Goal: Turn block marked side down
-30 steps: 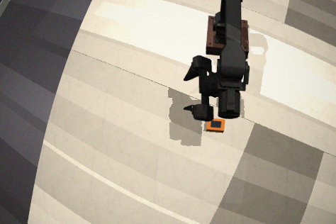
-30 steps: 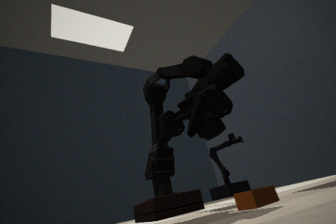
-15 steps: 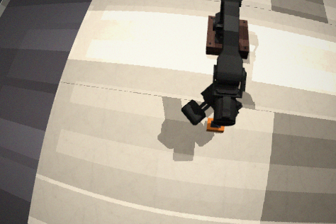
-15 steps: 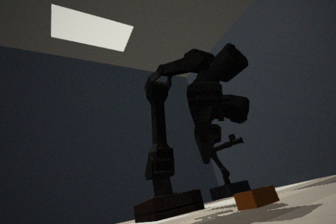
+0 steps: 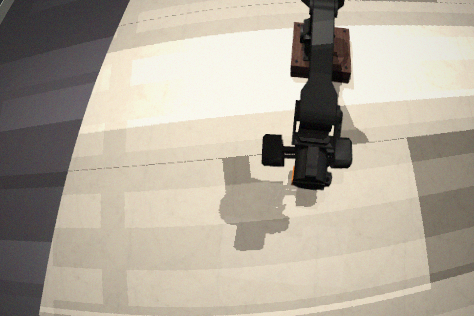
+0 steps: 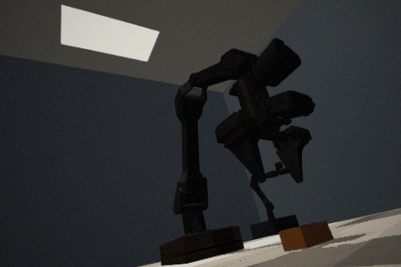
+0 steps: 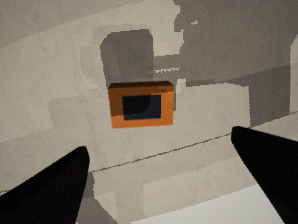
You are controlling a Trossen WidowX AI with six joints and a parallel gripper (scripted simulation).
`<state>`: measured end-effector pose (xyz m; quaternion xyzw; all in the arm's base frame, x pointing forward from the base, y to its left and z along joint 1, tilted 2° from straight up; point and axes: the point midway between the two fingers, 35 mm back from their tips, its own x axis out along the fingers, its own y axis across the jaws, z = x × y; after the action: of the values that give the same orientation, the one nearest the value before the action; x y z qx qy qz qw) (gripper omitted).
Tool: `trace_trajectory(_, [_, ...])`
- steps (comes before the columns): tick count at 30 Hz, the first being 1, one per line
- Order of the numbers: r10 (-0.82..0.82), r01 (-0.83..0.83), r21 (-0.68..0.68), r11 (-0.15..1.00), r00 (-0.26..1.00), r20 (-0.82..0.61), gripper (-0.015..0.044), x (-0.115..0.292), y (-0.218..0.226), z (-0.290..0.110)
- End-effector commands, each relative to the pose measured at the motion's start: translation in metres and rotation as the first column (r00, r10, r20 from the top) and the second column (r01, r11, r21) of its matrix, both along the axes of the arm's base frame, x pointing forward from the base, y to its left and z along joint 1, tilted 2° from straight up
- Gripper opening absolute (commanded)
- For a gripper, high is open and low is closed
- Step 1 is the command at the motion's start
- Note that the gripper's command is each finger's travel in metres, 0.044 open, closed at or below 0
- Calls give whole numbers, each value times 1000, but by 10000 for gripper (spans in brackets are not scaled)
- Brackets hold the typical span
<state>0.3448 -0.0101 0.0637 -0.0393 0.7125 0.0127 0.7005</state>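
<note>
The orange block (image 6: pixel 305 237) (image 7: pixel 142 90) lies flat on the table, with its dark rectangular mark (image 7: pixel 142 107) facing up. In the top view only a thin orange sliver of the block (image 5: pixel 293 175) shows beside the arm's wrist, which hides the rest. My gripper (image 5: pixel 307 151) (image 6: pixel 280 181) (image 7: pixel 161 143) is open and empty, pointing down well above the table. In the wrist view the block is beyond the fingertips, left of the midline between them, and its edges run nearly level. The fingers do not touch it.
The table (image 5: pixel 175 260) carries my arm's brown wooden base (image 5: pixel 297 66) (image 6: pixel 203 245), behind the block. A second dark arm (image 6: pixel 266 203) on a dark base (image 6: pixel 285 224) stands in the background. Shadows of my arm fall around the block.
</note>
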Motion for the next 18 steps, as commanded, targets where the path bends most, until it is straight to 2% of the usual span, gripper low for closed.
trace_trajectory(1, [-82, 82, 35, 996, 997, 2, 440, 3, 4, 1])
trace_trajectory(6, [-82, 82, 35, 996, 997, 2, 440, 3, 4, -2])
trace_trajectory(9, [-82, 82, 35, 996, 997, 2, 440, 2, 4, -32])
trace_trajectory(18, [-82, 82, 35, 996, 997, 2, 440, 1, 5, -49])
